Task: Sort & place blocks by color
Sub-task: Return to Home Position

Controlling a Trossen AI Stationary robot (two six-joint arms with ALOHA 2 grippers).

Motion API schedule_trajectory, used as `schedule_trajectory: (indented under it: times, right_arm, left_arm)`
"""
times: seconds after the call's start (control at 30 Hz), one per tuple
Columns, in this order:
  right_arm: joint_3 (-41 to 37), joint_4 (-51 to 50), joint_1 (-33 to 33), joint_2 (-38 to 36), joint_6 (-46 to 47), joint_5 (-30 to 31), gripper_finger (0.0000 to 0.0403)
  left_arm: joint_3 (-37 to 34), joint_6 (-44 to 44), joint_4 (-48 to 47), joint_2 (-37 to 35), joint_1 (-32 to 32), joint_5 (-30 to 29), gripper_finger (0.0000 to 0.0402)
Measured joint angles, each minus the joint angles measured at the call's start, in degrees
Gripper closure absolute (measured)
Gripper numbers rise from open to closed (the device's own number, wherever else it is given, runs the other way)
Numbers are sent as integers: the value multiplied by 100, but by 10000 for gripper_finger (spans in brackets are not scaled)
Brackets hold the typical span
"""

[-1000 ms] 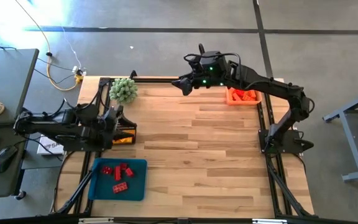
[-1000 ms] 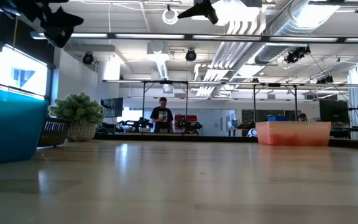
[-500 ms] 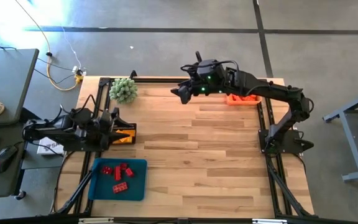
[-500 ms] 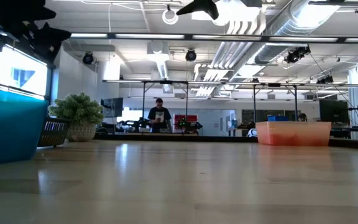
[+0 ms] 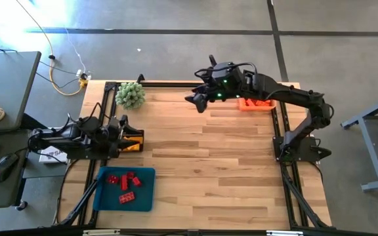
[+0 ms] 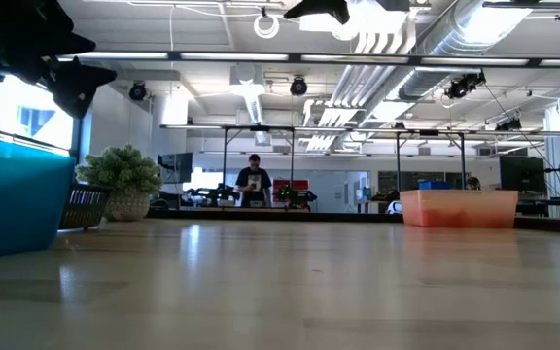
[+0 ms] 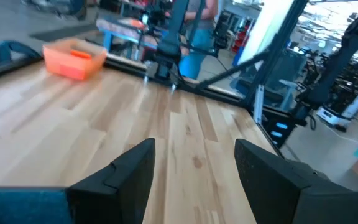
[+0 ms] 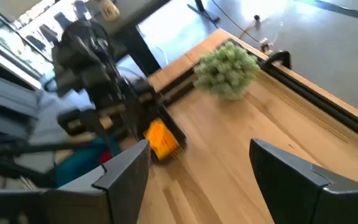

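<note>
Blocks (image 5: 125, 181) are sitting in 3 containers while both your grippers are hanging partly open and empty. Your left gripper (image 5: 122, 125) is hovering at the edge of the black basket (image 5: 138, 135) of yellow ones. Your right gripper (image 5: 190, 99) is hovering between the plant ball (image 5: 130, 95) and the orange tray (image 5: 245, 105). Red ones are lying in the blue tray (image 5: 144, 196).

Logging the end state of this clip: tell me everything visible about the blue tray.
The blue tray is rectangular with rounded corners and looks like plastic. It rests flat on the wooden table, by the edge on the left arm's side. Several red blocks lie loose inside it. Nothing else touches it.
</note>
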Motion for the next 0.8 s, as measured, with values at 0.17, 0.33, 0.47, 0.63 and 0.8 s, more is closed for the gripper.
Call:
schedule_trajectory:
  times: [0.17,0.33,0.47,0.63,0.8]
  right_arm:
    - [-4,-668,-17,-434,-272,157,142]
    - [-4,-1086,-27,-1088,-594,540,142]
    - [-4,-1408,-2,-1626,-840,781,142]
    - [-496,-1569,169,-2317,-1030,1281,142]
    - [-1918,-1015,314,-3265,-849,1592,142]
  left_arm:
    - [0,228,151,-1,4,-219,193]
    - [0,-39,118,0,4,-315,193]
    - [-31,-278,159,13,4,-527,193]
    - [-520,-512,605,20,4,-755,193]
    - [-535,-522,942,179,4,-820,193]
